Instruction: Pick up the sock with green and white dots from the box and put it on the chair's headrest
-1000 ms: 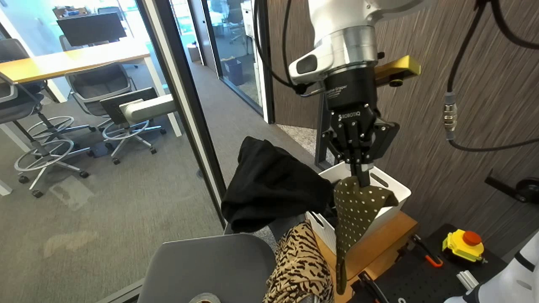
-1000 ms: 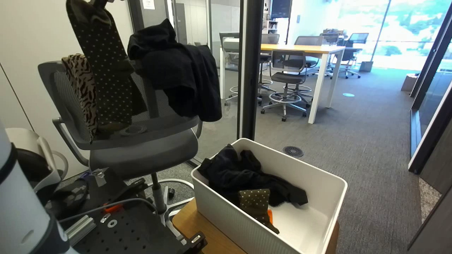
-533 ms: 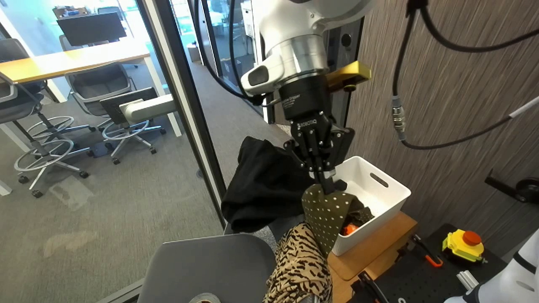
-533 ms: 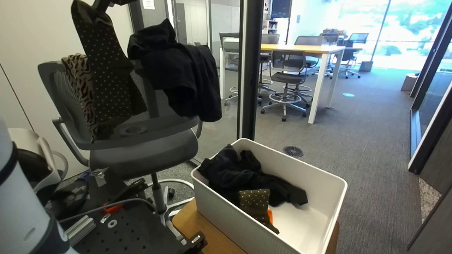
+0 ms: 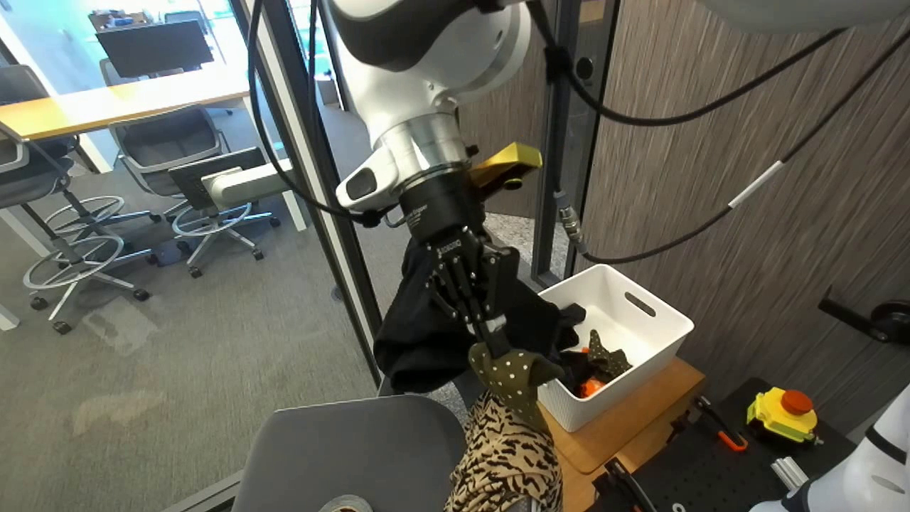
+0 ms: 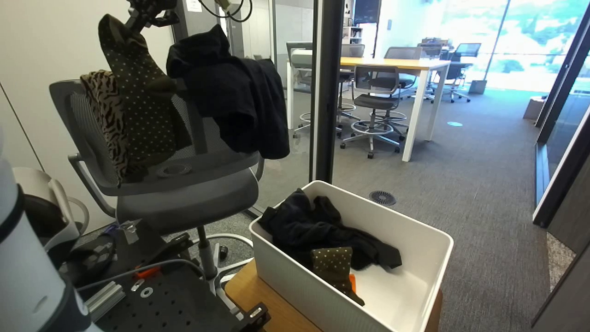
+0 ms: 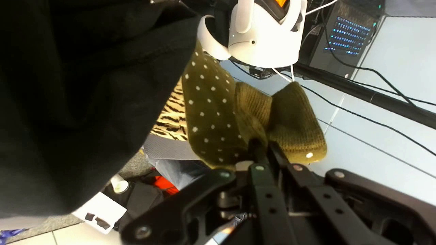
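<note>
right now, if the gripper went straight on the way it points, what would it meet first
Past the dotted sock it holds, the gripper would probably meet the striped animal-print cloth hanging on the chair; both exterior views suggest it, though depth is unclear.

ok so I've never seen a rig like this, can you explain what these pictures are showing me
It's a robot arm ending in a black hand. Two pictures come from cameras standing outside the robot; the third comes from a camera on its wrist, with the hand along the bottom. The hand is closed on a green sock with white dots, which hangs by an office chair; whether it touches the chair is unclear. Draped over the chair's back are an animal-print cloth and a black cloth. On a wooden surface stands a white open box; inside lie dark clothing and another dotted piece.
</note>
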